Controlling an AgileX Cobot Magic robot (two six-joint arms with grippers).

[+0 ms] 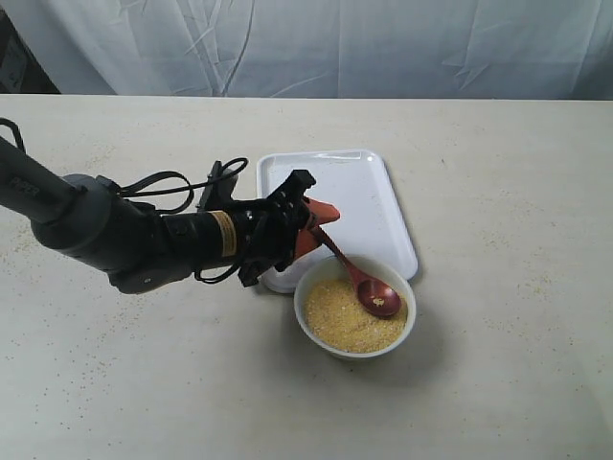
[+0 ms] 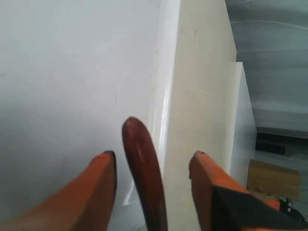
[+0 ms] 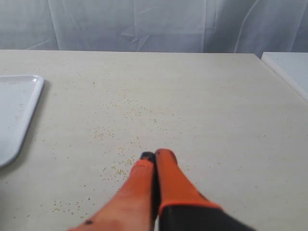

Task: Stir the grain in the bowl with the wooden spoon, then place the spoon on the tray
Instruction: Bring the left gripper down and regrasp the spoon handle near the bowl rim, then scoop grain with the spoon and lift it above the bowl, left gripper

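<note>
The cream-white bowl [image 1: 407, 329] sits at the near right corner of the white tray [image 1: 369, 187] and holds yellow grain [image 1: 342, 324]. The dark red-brown wooden spoon [image 1: 369, 290] lies with its scoop on the grain and its handle rising over the rim toward my left gripper [image 1: 312, 227]. In the left wrist view the handle [image 2: 142, 168] stands between the orange fingers [image 2: 103, 180] with a gap on each side, so the left gripper [image 2: 154, 156] is open around it, above the tray [image 2: 72, 72]. My right gripper [image 3: 156, 155] is shut on nothing, over bare table.
Loose grains [image 3: 115, 168] are scattered on the beige table [image 1: 517, 192] near the right gripper and at the table's left. A tray corner [image 3: 14, 110] shows in the right wrist view. A white curtain [image 1: 383, 38] hangs behind the table.
</note>
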